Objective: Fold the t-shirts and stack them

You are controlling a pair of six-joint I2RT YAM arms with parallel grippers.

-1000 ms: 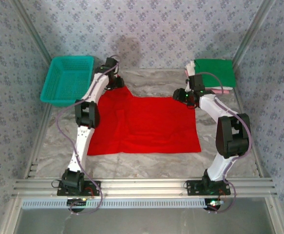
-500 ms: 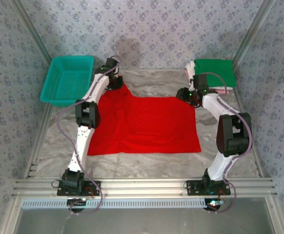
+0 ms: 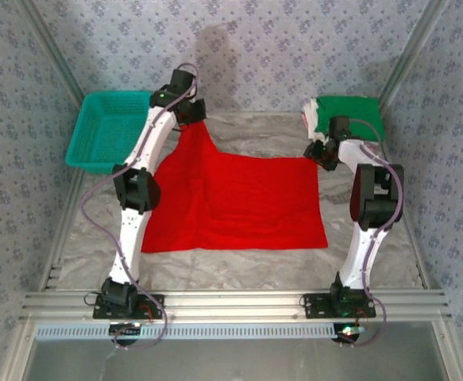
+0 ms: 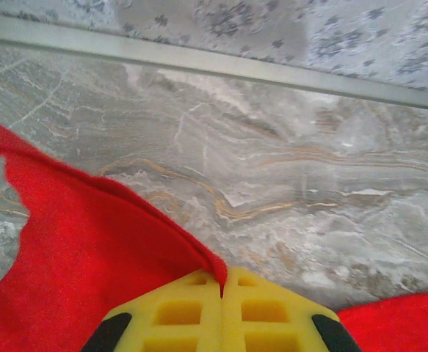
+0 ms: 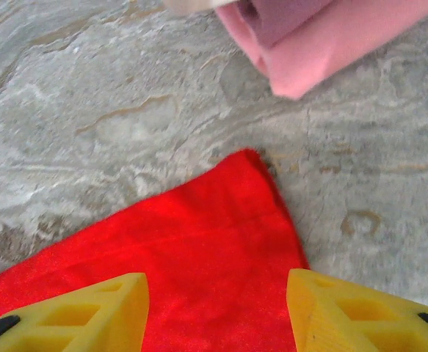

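The red t-shirt (image 3: 239, 202) lay spread flat in the middle of the table (image 3: 239, 262), but its corner at 11 o'clock was pulled up off the top into a peak. The left gripper (image 4: 222, 293) had that corner. Its yellow fingers were pressed tight together, with only a thin bit of the red edge pinched between them. That small bite was the first worry. If the arm pulled too fast, the cloth could slip out and the corner would drop in a heap.

The shirt's corner at 1 o'clock lay flat on the table. The right gripper (image 5: 215, 287) hung just over it, with its fingers set apart and nothing in them. If it closed in the wrong spot, it could grab a fat bunch of cloth or miss the corner. With one corner up and the other down, more pulling from the left would likely drag the shirt crooked and wrinkle it, so the fold would come out lopsided.

Just past that corner, toward 1 o'clock, sat the folded pile, with a pink shirt (image 5: 324, 44) under a green shirt (image 3: 350, 115). The right gripper was close to it, so a wide swing could bump the pile and spoil it. The teal basket (image 3: 108, 127) at 10 o'clock was close to the left arm and the shirt
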